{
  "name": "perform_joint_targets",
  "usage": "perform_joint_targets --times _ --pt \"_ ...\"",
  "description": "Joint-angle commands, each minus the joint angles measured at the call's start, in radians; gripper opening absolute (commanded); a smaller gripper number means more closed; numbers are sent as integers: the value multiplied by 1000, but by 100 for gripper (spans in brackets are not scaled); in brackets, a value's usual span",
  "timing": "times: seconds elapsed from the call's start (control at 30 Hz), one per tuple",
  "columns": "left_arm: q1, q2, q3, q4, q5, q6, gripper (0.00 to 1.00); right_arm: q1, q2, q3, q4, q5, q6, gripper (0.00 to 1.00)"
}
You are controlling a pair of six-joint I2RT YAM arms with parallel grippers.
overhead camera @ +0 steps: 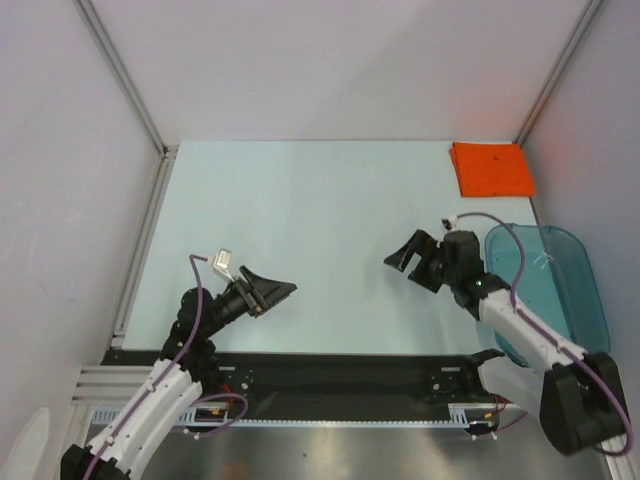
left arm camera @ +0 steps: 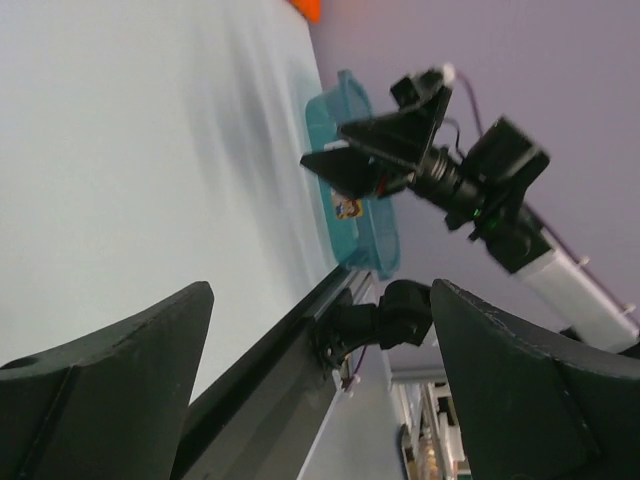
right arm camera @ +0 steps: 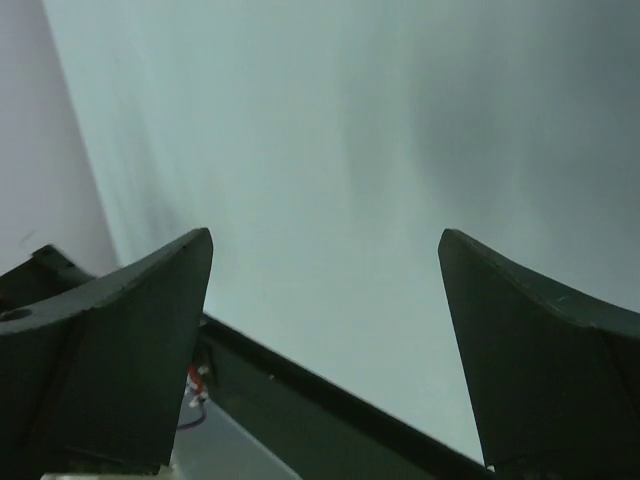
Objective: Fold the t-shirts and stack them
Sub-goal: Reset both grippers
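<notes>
1. L gripper (overhead camera: 272, 291) – black jaws spread wide, nothing between them. It hangs fairly high over the near-left part of the table (overhead camera: 300, 200) and points to the right.
2. R gripper (overhead camera: 411, 263) – jaws wide apart too, nothing held. It sits near the middle-right of the table and points left, so the 2 grippers face each other with bare table between them.
3. In the L wrist view, the L gripper (left arm camera: 320, 290) shows as 2 dark wedge-shaped fingers at the bottom. The R gripper (left arm camera: 345, 150) is seen across the table.
4. In the R wrist view, the R gripper (right arm camera: 325, 235) shows the same wedge fingers over plain table.
5. The orange t-shirt (overhead camera: 491, 168) lies in the far-right corner of the table. It is well apart from both grippers, and the R one is nearer to it.
6. The shirt is folded flat into a neat rectangle-ish pad. It looks like soft cloth, bright orange, w/ a tiny dark speck or 2. Only a sliver of the shirt (left arm camera: 308, 8) shows at the top of the L wrist view.
7. The teal bin (overhead camera: 590, 300) is see-through plastic w/ round corners. It sits at the right edge of the table, nearer than the shirt, just beside the R arm.
8. The table top is smooth, flat and pale blue-green. A black rail (overhead camera: 330, 365) runs along the near edge. The arms are white and black w/ thin purple cables.
</notes>
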Motion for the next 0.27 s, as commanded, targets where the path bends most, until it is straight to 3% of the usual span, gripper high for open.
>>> perform_joint_targets --times 0.0,0.13,0.23 --pt "-6 -104 -92 96 -77 -146 97 10 -152 -102 197 -7 219 100" --pt "-6 -172 -215 182 -56 -233 97 11 -242 -237 196 -59 260 100" --pt "-3 -194 -270 251 -25 -265 100 7 -333 -380 386 -200 312 100"
